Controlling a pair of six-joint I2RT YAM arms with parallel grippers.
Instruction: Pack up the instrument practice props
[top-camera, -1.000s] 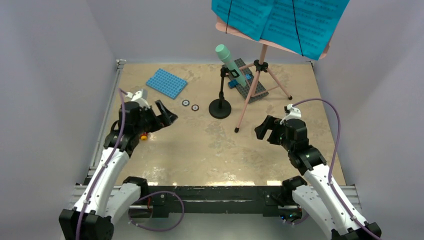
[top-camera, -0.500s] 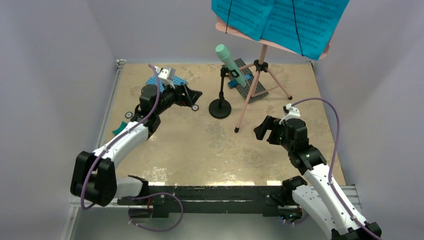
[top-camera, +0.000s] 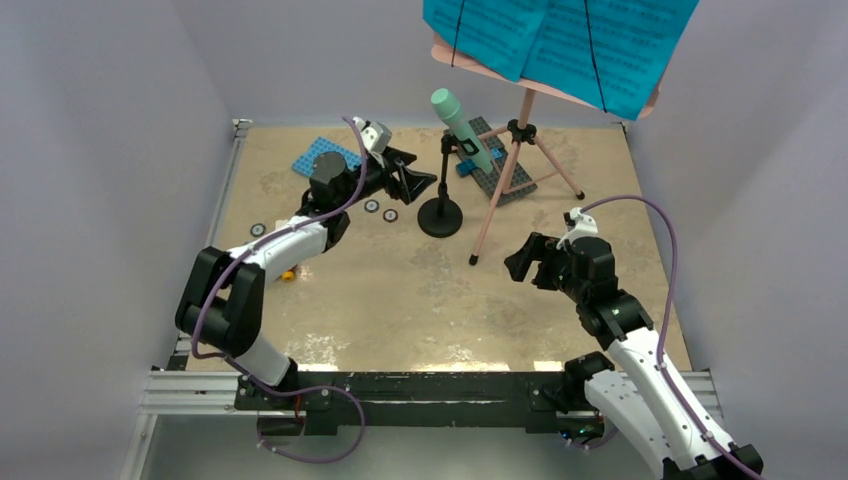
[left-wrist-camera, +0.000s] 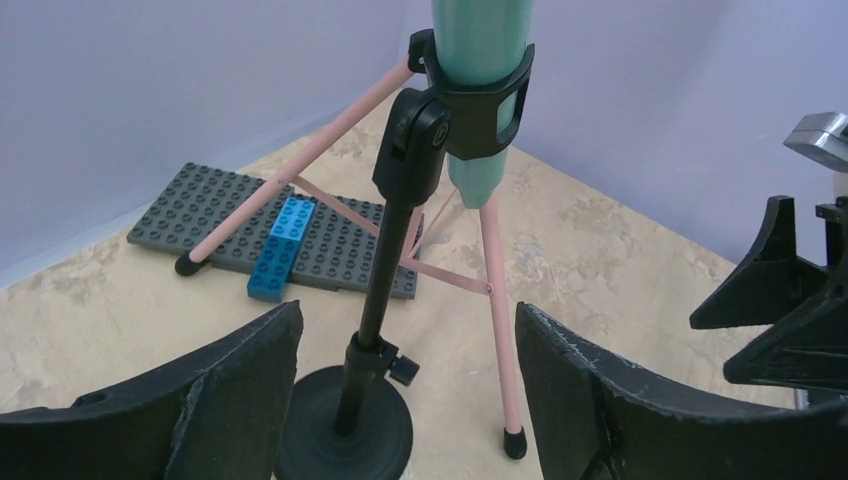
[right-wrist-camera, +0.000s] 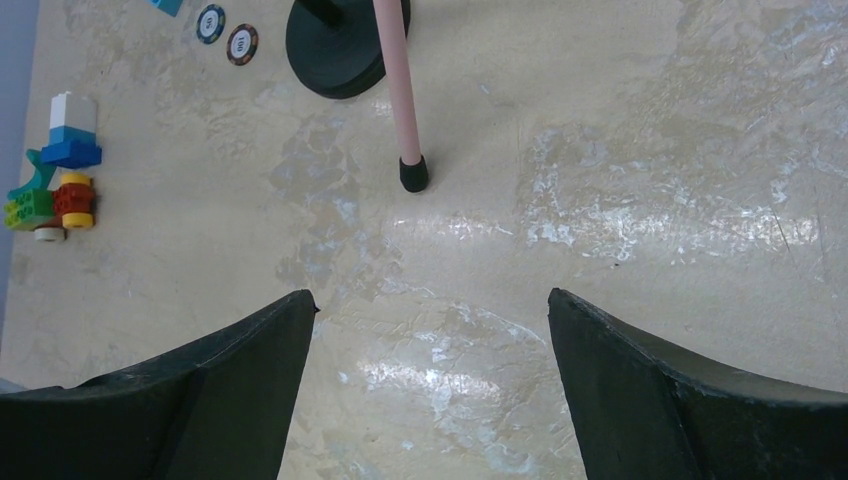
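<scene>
There goes the left arm: a second ago it sat well above the middle-left of the table (top-camera: 420, 300), and now it has swung out and across, so the left end effector (top-camera: 410, 178) is right beside the small black mic stand (top-camera: 440, 215). Its wrist view shows the jaws spread wide on either side of the thin pole and touching nothing, so no grip yet. I'd say the mic stand is its first pick, and the closing comes next.

The right end effector (top-camera: 527, 257) has barely stirred. It hovers gaping and empty over bare tabletop, just short of the nearest foot of the pink music stand (top-camera: 510, 170).

All the props are out at the far middle of the table, nothing packed. The mint-green microphone (top-camera: 462, 130) is a smooth, tapered plastic tube, tilted in a black clip atop the stand. Below it run a slim matte rod and a heavy-looking round disc base. The music stand is spindly, with thin pink legs and rubbery black tips, and the cyan sheet-music pages (top-camera: 560, 40) are strapped to its board up top. One leg crosses the grey studded baseplate (left-wrist-camera: 200, 215), which carries blue bricks (left-wrist-camera: 283, 245). That looks awkward, with the legs and the pole standing so close together.
</scene>
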